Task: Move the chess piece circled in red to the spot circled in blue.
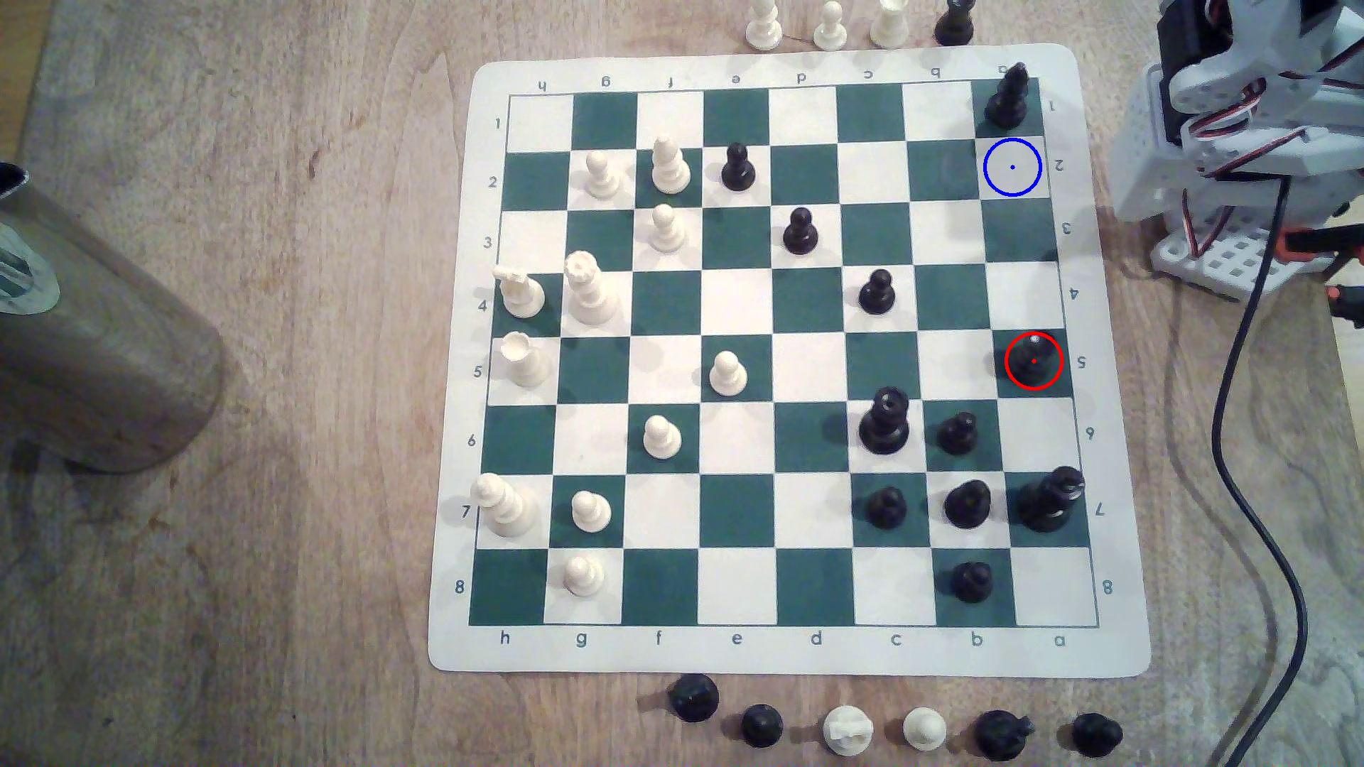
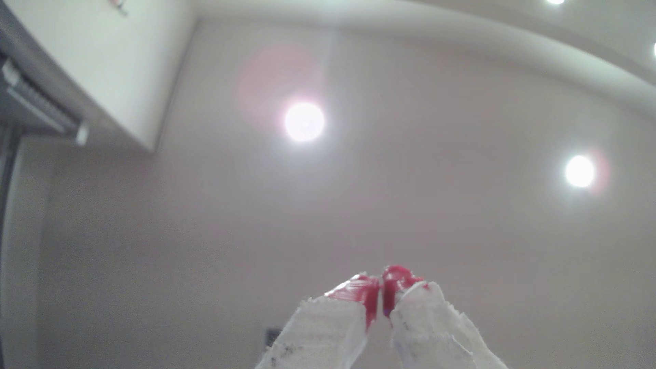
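Chess piece circled in red [image 1: 1032,359] stands upright on a green square in the board's column nearest the exterior view's right, in the row marked 5, well apart from the arm.

In the wrist view the gripper [image 2: 382,298] points up at a pale ceiling with two bright round lamps [image 2: 304,121]. Its two white-wrapped fingers [image 2: 330,326] end in red tips that sit pressed almost together, only a thin slit between them, and nothing is caught there.

In the exterior view the arm's white body [image 1: 1240,133], with its looped wires, sits folded off the board's corner at the exterior view's upper right, on the wooden table [image 1: 258,590]. A black cable [image 1: 1255,442] trails from it down the exterior view's right side.

Nearest that arm is the spot circled in blue [image 1: 1012,167], a bare cream square in row 2 of the same column as the ringed piece. A taller black piece [image 1: 1007,96] stands on the corner square just beyond it. Two bare squares lie between the blue ring and the red one.

Other black pieces cluster toward the exterior view's lower right of the chessboard [image 1: 782,649], white ones toward its left. Captured pieces line the table beyond two board edges. A metal cylinder [image 1: 96,346] lies at the exterior view's far left.
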